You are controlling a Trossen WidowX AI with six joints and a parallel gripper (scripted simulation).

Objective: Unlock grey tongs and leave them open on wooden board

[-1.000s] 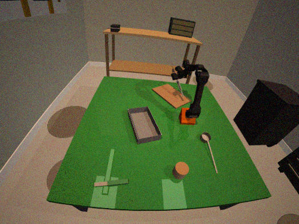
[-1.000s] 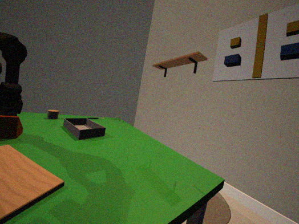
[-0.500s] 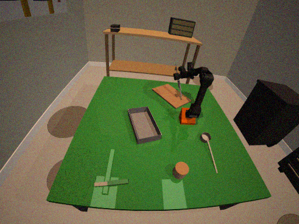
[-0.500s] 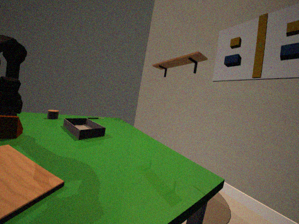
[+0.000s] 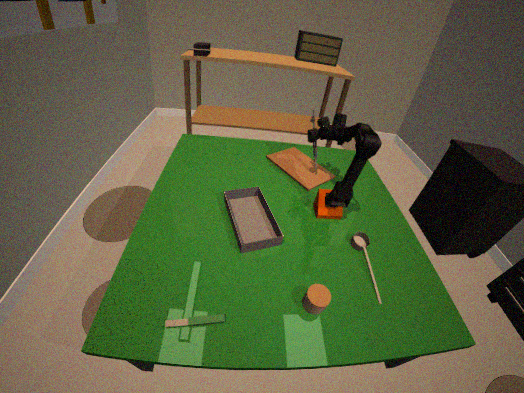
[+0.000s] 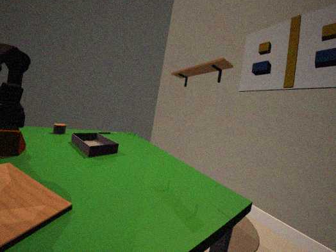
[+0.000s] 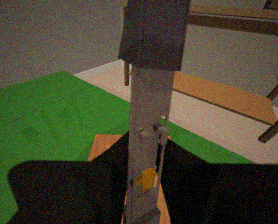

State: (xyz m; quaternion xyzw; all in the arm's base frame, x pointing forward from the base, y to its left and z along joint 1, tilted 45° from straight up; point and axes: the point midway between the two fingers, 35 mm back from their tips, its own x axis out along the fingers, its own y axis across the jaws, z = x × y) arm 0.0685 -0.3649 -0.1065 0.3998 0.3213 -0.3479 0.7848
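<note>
My gripper (image 5: 314, 134) (image 7: 142, 135) is level, raised above the table, and shut on the grey tongs (image 5: 315, 152) (image 7: 150, 95). The tongs hang upright in the top view, a shorter part above the fingers and a longer part below. They look narrow, arms together. In the wrist view a dark, wide end is at the top and a yellow piece shows between the fingers; I cannot tell which end has the tips. The wooden board (image 5: 286, 159) (image 6: 32, 204) (image 7: 102, 144) is below; whether the lower end touches it is unclear. The roasting tin (image 5: 262, 244) (image 6: 103, 150) is empty.
The orange arm base (image 5: 322, 213) (image 6: 11, 144) stands between board and ladle (image 5: 371, 273). A round tan-topped block (image 5: 317, 298) (image 6: 59, 129) and a knife (image 5: 207, 319) lie toward the near edge. A shelf unit (image 5: 250, 58) stands behind the table.
</note>
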